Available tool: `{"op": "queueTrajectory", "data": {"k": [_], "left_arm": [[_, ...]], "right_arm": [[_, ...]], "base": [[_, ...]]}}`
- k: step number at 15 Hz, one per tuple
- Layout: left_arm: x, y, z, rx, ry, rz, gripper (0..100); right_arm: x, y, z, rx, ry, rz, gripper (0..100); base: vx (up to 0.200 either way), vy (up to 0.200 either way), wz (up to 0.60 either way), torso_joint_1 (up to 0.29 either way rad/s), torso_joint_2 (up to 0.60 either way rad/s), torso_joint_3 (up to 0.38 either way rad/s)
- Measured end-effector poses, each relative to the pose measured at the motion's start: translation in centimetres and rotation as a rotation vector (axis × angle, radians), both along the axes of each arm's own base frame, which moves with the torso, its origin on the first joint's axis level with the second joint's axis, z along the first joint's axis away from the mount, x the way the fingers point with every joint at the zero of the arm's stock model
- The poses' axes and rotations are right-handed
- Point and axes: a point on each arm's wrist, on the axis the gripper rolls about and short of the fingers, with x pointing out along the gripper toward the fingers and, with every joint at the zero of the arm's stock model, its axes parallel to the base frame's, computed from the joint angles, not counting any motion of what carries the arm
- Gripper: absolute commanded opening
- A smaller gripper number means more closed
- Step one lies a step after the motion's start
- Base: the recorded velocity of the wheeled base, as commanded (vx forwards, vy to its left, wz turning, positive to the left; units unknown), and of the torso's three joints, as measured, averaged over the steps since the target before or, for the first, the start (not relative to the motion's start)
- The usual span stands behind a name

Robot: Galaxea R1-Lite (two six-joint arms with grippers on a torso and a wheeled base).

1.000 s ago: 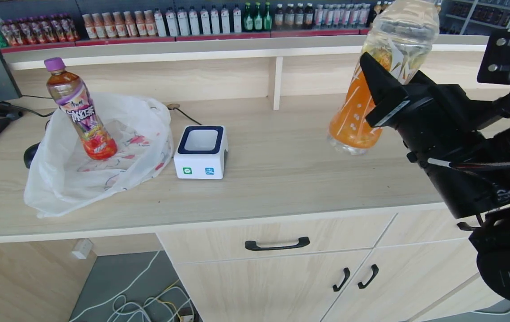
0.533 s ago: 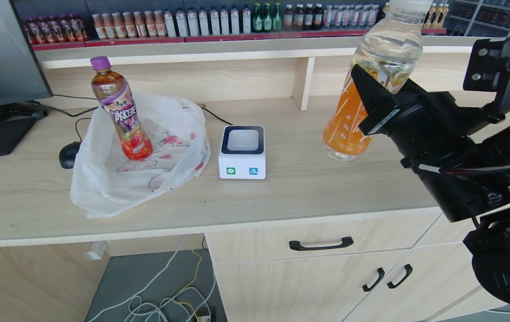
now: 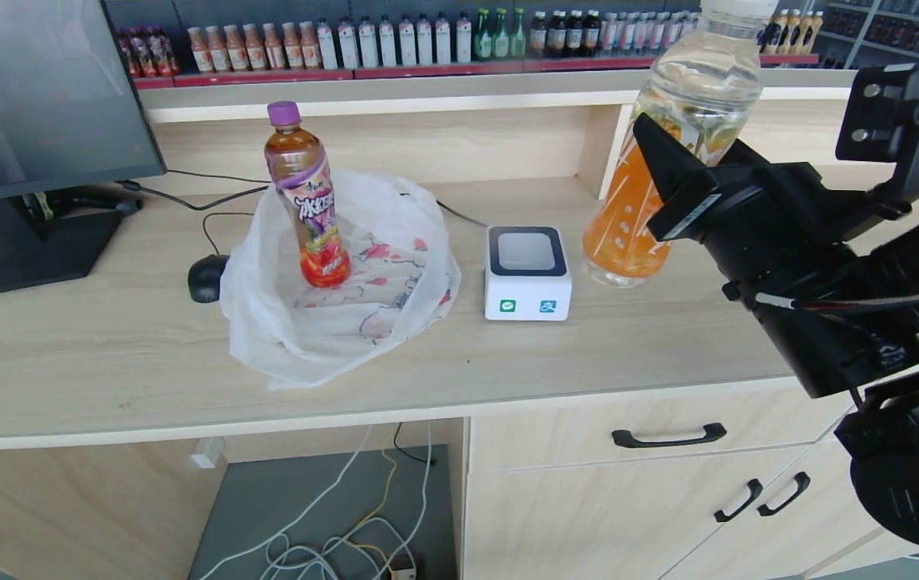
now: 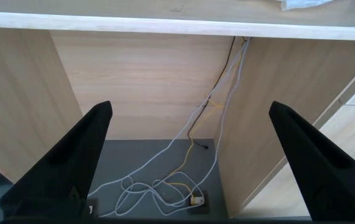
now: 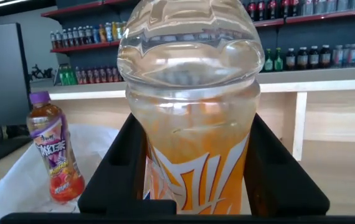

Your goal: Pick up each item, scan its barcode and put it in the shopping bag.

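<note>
My right gripper is shut on an orange drink bottle, held cap up and slightly tilted just right of the white scanner on the counter. In the right wrist view the bottle sits between the black fingers. A tea bottle with a purple cap stands upright inside the white shopping bag, left of the scanner; it also shows as the tea bottle in the right wrist view. My left gripper hangs open below the counter edge, holding nothing.
A monitor and a black mouse occupy the counter's left. A raised back shelf with a wooden divider runs behind. Drawers with black handles sit below; cables lie on the floor.
The whole head view has shifted, so the camera moved left along the counter. The held orange bottle now stands close beside the scanner instead of far to its right.
</note>
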Motion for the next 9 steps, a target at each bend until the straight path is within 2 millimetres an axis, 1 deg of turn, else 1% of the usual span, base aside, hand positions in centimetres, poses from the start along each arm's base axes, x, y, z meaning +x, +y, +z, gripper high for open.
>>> {"op": "queueTrajectory", "data": {"k": [4, 7, 9], "left_arm": [[0.0, 0.0, 0.0, 0.003, 0.0, 0.0, 100], [0.0, 0.0, 0.0, 0.003, 0.001, 0.0, 100], [0.0, 0.0, 0.0, 0.003, 0.001, 0.0, 100]], "right_arm": [[0.2, 0.1, 0.1, 0.004, -0.006, 0.0, 0], [0.8, 0.4, -0.2, 0.0, 0.003, -0.007, 0], [1.1, 0.8, 0.2, 0.008, -0.012, 0.005, 0]], "base": [[0.0, 0.0, 0.0, 0.0, 0.0, 0.0], [0.0, 0.0, 0.0, 0.0, 0.0, 0.0], [0.0, 0.0, 0.0, 0.0, 0.0, 0.0]]}}
